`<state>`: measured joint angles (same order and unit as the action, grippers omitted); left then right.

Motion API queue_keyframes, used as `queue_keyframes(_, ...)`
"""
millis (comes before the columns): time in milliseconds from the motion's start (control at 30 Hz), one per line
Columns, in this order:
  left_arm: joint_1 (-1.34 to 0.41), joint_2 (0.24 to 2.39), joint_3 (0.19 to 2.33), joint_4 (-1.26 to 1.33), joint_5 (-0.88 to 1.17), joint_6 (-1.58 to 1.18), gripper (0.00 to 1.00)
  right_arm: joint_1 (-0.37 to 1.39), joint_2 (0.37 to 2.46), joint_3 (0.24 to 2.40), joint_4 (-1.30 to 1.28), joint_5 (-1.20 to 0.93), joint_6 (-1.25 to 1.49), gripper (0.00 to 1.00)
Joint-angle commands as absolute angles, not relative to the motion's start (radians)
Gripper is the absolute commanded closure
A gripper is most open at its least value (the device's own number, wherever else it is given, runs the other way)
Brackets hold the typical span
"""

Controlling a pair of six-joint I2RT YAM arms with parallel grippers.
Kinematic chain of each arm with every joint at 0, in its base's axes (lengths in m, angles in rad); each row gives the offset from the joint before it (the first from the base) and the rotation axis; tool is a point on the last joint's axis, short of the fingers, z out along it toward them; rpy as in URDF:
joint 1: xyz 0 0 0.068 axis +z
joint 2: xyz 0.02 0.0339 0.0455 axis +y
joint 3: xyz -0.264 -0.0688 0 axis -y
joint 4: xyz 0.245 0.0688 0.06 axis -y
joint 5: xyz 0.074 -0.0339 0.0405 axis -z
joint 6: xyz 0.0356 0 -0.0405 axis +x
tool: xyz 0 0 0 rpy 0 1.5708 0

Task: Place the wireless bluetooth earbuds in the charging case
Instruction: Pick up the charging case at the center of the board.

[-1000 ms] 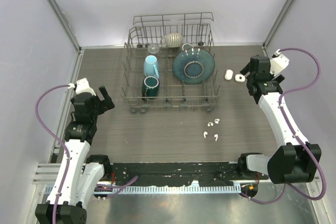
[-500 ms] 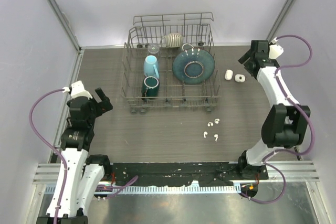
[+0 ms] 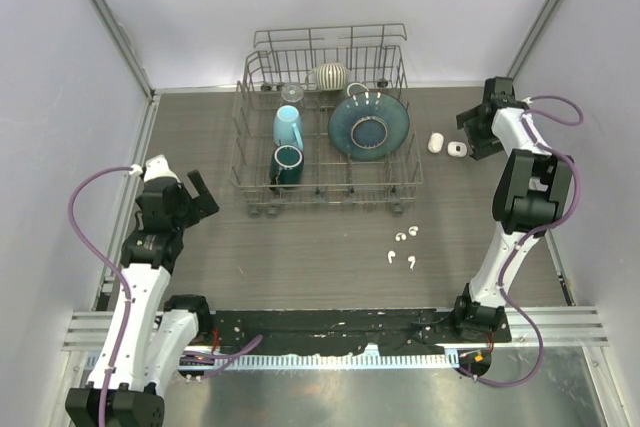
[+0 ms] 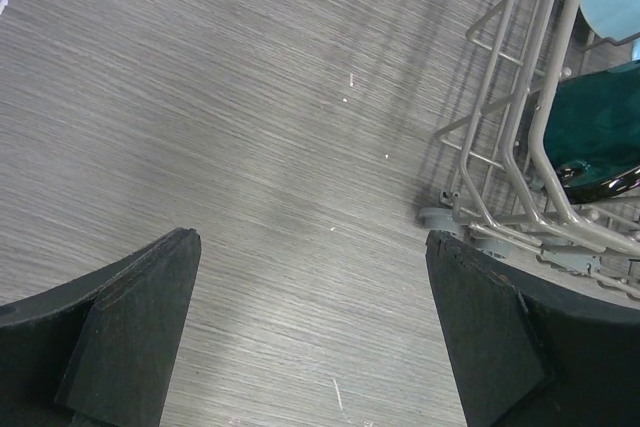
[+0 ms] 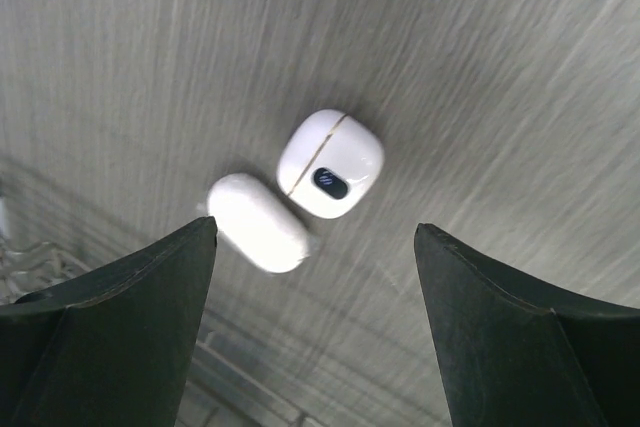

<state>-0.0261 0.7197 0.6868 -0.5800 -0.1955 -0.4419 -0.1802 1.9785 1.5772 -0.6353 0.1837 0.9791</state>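
Earbuds (image 3: 409, 261), four of them, lie loose on the surface (image 3: 300, 247), well back from my right tool (image 3: 474, 133) toward that arm's own base. None sits in a case yet, so I judge the task barely begun.

The right tool (image 5: 315, 224) hangs with its fingers spread wide and nothing between them. Straight below its gap the wrist view shows the squarish case (image 5: 330, 164), which has a thin seam line and a dark oval mark on its upper face. The oblong case (image 5: 258, 222) lies just beside it on the left-finger side, and I cannot tell whether the two touch. From above they are the pair of white pebbles (image 3: 457, 149) just off the tool's tip. The seam looks closed to me. I think the tool is held over the cases because a lid has to come up before any earbud can go in.

My left tool (image 4: 310, 235) is also open and empty, over bare surface. The corner of the dish rack (image 4: 500, 147) is just off its right finger, with a teal cup (image 4: 600, 127) inside the wires. I reckon it is parked there to stay out of the other arm's way, since the earbuds are far off on its right-finger side.
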Motion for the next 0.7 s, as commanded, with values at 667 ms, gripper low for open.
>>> queue_keyframes(667,-0.028,0.676,0.712,-0.581,-0.238,-0.46,0.0,-0.179,2.132,1.838,-0.945,0.166,1.471,0.15)
